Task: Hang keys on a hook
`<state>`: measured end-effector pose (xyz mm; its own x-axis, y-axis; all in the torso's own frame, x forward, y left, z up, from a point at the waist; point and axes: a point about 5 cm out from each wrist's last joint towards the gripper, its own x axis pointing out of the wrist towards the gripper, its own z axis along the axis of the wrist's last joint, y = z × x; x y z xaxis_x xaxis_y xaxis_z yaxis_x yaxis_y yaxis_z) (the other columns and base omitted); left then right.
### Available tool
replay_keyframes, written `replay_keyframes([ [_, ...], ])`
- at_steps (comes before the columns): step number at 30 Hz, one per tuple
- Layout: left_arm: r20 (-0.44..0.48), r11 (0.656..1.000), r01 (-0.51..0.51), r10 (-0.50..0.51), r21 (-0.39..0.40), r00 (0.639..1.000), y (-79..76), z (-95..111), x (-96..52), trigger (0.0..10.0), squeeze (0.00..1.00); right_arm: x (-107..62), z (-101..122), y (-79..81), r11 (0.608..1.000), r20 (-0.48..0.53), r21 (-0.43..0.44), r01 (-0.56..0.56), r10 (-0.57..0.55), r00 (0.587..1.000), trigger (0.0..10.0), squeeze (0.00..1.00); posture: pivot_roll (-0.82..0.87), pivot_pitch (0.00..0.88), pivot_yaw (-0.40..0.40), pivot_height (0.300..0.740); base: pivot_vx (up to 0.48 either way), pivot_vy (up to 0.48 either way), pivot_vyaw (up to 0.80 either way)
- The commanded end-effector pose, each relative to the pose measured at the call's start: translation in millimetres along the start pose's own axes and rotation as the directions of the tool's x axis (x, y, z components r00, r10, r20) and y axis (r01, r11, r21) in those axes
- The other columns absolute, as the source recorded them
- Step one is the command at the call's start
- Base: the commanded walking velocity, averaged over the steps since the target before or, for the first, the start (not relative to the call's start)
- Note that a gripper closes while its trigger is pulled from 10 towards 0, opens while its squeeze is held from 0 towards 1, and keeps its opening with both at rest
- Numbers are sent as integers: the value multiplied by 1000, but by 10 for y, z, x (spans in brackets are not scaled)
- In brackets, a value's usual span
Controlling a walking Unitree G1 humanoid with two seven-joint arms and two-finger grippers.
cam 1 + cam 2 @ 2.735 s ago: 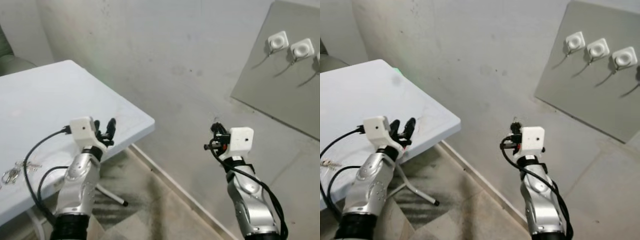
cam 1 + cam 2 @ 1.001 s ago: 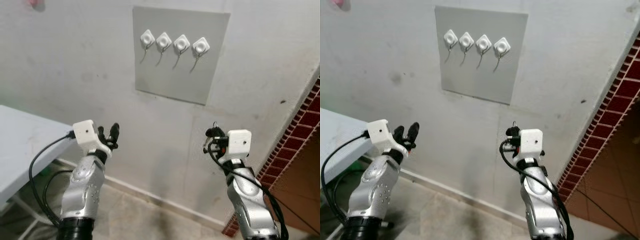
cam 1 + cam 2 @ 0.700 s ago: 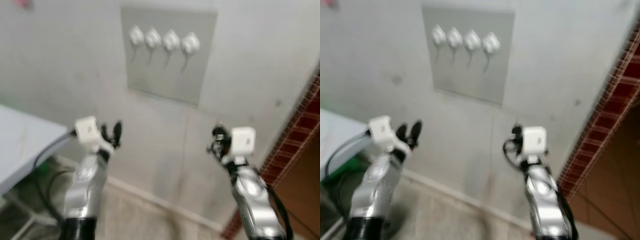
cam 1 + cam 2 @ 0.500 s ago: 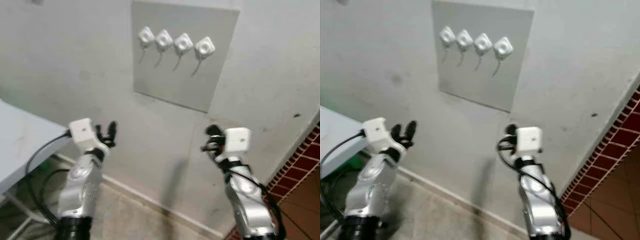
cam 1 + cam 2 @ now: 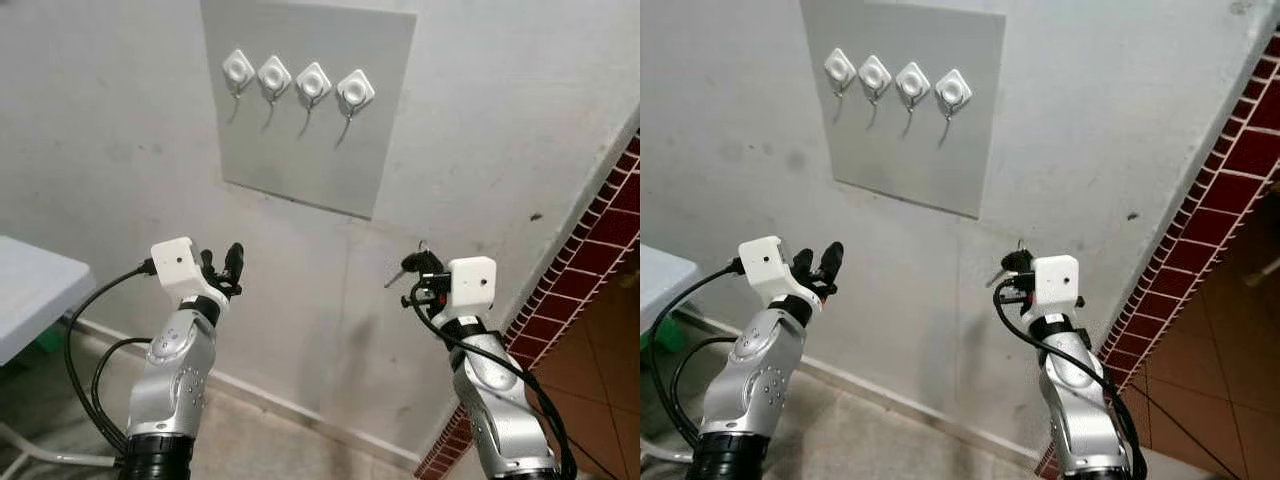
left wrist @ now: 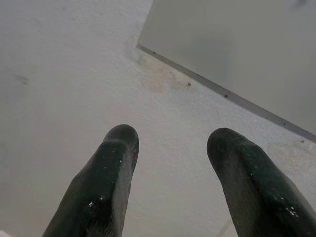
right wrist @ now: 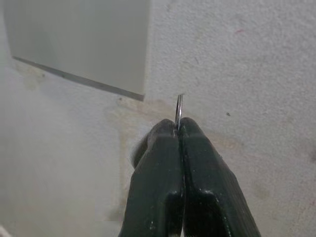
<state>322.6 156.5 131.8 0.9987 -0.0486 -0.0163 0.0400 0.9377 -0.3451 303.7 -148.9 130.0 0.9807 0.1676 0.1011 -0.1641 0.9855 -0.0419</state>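
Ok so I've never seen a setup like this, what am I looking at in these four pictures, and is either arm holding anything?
This is a humanoid robot seen through its own cameras. Two pictures come from a stereo camera on its head, looking forward and down, so its two silver arms rise from the bottom. The other two come from cameras on its wrists, each looking along that arm's black fingers.

It faces a wall with a grey panel carrying four white hooks in a row. A brick edge stands to the right, and a table corner shows at far left.

The right gripper has its jaws pinched shut on the keys; its wrist view shows a thin metal ring sticking out between the fingertips. The left gripper is open and holds nothing. Both are below the panel.
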Motion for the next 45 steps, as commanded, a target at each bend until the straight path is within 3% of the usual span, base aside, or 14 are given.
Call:
replay_keyframes([
  [1, 13, 1000, 12, -12, -15, 1000, -12, 46, 0, 10000, 0, 12, 67, -6, 1000, 24, 1, -7, 7, 1000, 10000, 0, 182, 0, -24, 736, 0, 0, 0],
  [25, -6, 1000, 5, -5, -15, 1000, 6, 30, -9, 10000, 0, -25, 56, 22, 1000, 17, 8, -15, 14, 1000, 10000, 0, 181, 0, -25, 736, 0, 427, 0],
  [27, -11, 1000, 5, -5, 23, 1000, 5, 32, -9, 10000, 0, -28, 54, 27, 1000, 15, 8, -15, 14, 1000, 10000, 0, 181, 0, -24, 736, 0, 0, 0],
  [39, -7, 996, 67, -67, 62, 998, -48, 51, -26, 10000, 0, -34, 58, 36, 1000, 14, 12, -15, 15, 1000, 10000, 0, 180, 0, -22, 736, 0, 0, 0],
  [45, -1, 992, 103, -103, 67, 995, -65, 79, -33, 10000, 0, -39, 53, 52, 1000, 11, 17, -16, 15, 1000, 10000, 0, 181, 0, -17, 736, 354, 0, 0],
])
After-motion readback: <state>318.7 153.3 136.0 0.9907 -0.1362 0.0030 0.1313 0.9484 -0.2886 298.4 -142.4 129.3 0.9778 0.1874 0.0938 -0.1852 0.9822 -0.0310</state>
